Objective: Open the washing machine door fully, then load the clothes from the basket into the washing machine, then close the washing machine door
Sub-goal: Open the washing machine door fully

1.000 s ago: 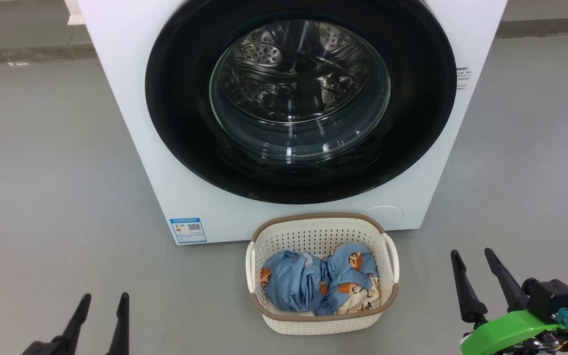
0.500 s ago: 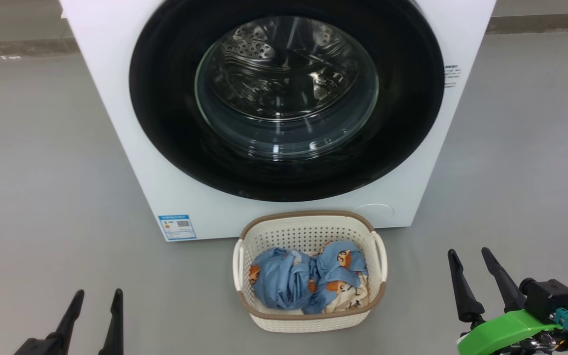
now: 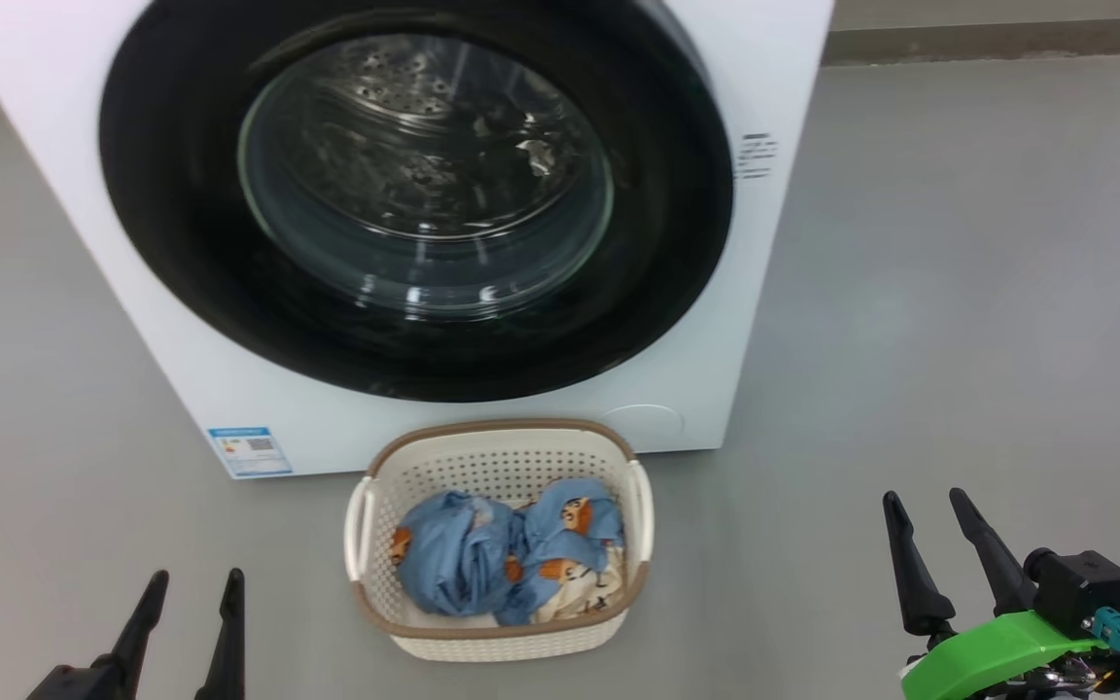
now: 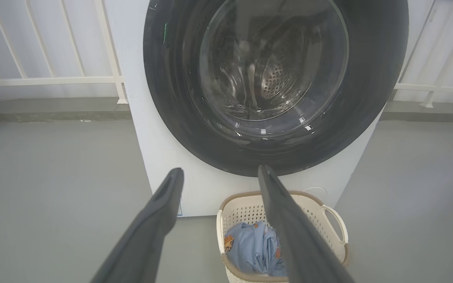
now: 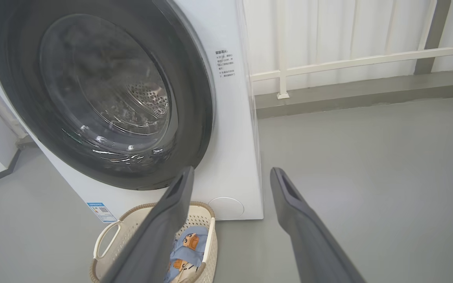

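The white washing machine [image 3: 774,87] stands ahead with its door [image 3: 662,204] shut: a glossy black rim around a bulging glass centre, the steel drum visible behind it. On the floor in front of it sits the cream basket [image 3: 502,429], holding the light blue and cream clothes [image 3: 487,559]. My left gripper [image 3: 196,576] is open and empty, low and to the left of the basket. My right gripper [image 3: 923,496] is open and empty, well to the right of it. The left wrist view looks past the left gripper [image 4: 220,169] at the door [image 4: 163,98] and basket [image 4: 311,197].
Grey floor [image 3: 959,292] spreads on both sides of the machine. A blue label sticker [image 3: 250,450] marks its lower left front. A white railing [image 5: 348,61] and a low kerb run behind the machine. A green part [image 3: 997,649] sits on my right wrist.
The head camera has swung to the right, so the machine and basket sit further left in the picture. Both grippers stay open and hold their places in the view.
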Robot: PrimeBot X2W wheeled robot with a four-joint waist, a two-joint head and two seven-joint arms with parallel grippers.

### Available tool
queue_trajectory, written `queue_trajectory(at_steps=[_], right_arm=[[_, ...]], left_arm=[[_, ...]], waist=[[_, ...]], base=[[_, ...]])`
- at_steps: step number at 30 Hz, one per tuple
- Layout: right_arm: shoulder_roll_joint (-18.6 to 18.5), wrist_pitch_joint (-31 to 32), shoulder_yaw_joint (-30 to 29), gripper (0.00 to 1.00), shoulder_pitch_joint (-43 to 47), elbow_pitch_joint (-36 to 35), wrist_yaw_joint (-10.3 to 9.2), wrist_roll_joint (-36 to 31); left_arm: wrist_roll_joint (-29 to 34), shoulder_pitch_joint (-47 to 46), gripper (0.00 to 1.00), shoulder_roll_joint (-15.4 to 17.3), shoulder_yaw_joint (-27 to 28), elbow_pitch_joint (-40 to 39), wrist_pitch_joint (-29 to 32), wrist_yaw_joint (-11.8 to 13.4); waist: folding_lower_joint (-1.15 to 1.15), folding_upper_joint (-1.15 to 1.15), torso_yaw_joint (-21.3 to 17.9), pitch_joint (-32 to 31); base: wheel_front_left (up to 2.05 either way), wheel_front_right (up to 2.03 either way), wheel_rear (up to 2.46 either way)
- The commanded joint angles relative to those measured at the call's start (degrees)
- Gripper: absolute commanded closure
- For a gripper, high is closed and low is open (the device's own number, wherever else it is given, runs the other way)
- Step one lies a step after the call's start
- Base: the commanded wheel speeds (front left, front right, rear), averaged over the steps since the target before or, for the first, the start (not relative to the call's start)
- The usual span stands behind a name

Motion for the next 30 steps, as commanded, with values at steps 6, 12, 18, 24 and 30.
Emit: queue_trajectory(at_steps=[6, 12, 18, 24, 30], right_arm=[[-0.7, -0.8, 1.4, 0.0, -1.0, -1.2, 0.26, -0.6], [-0.7, -0.8, 1.2, 0.0, -1.1, -1.4, 0.26, -0.5], [-0.7, -0.8, 1.1, 0.0, -1.3, -1.4, 0.26, -0.3], [-0.9, -0.8, 1.7, 0.0, -1.6, -1.3, 0.26, -0.1], [-0.9, -0.8, 3.0, 0.0, -2.8, -1.1, 0.26, 0.0]], left_arm=[[0.3, -2.7, 0.0, 0.8, 2.2, -0.9, -0.6, 0.0], [-2.2, -2.8, 0.0, 0.4, 1.6, -2.0, -0.6, -0.2], [-2.5, -2.7, 0.0, 1.0, 0.8, -1.7, -0.6, -0.2], [-2.2, -2.6, 0.0, 0.9, 0.9, -1.7, -0.6, -0.2], [-2.2, -2.3, 0.0, 0.3, 0.8, -1.9, -0.6, -0.2]], waist=[[0.0, 0.0, -0.2, -0.1], [0.0, 0.0, -0.2, 0.0], [0.0, 0.0, -0.1, 0.1], [0.0, 0.0, 0.1, 0.1], [0.0, 0.0, 0.5, 0.4]], base=[[1.23, 1.23, -2.46], [1.14, 1.13, -2.26], [0.69, 0.69, -1.38], [0.22, 0.22, -0.43], [0.0, 0.0, 0.0]])
